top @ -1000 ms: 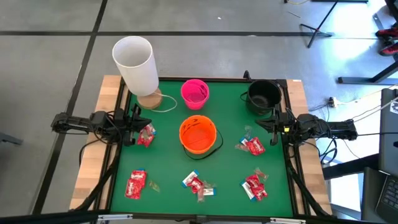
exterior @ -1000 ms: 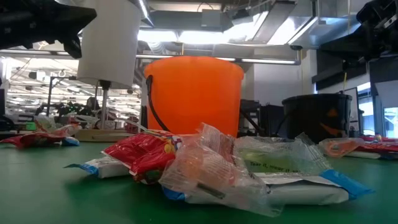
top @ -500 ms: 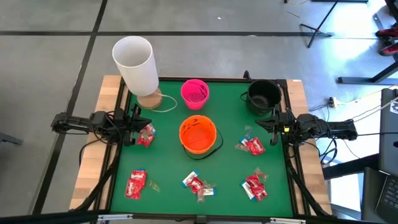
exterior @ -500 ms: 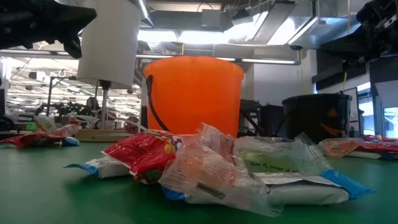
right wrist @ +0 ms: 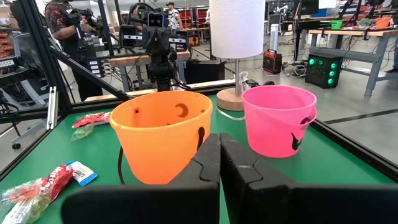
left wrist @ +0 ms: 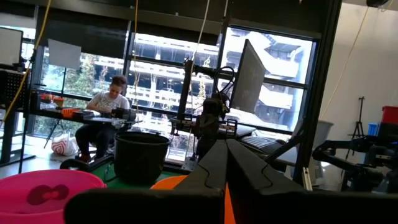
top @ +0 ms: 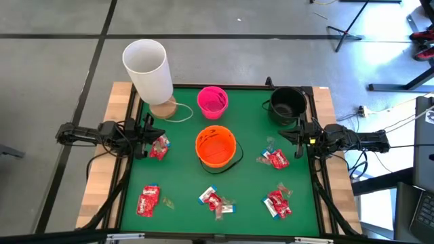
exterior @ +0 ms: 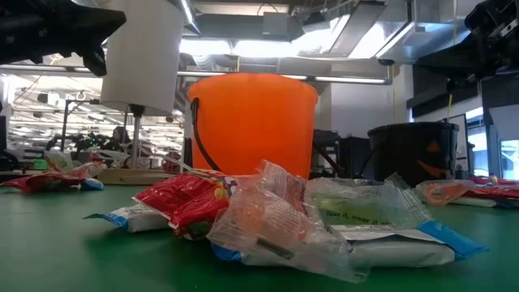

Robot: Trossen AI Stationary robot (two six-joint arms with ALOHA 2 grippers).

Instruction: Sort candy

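Note:
Red-wrapped candy lies in five heaps on the green mat: near the left gripper (top: 159, 147), at the near left (top: 148, 200), in the near middle (top: 215, 201), at the near right (top: 278, 202) and by the right gripper (top: 275, 159). The low view shows the middle heap (exterior: 268, 215) close up, with clear wrappers among the red. My left gripper (top: 146, 141) hovers at the mat's left edge, shut and empty (left wrist: 225, 155). My right gripper (top: 285, 137) hovers at the right edge, also shut and empty (right wrist: 219, 152).
An orange bucket (top: 215, 146) stands mid-mat, a pink bucket (top: 212, 101) behind it and a black bucket (top: 287, 103) at the far right. A white lamp (top: 148, 69) on a wooden base stands at the far left corner. A person sits beyond the table (left wrist: 109, 102).

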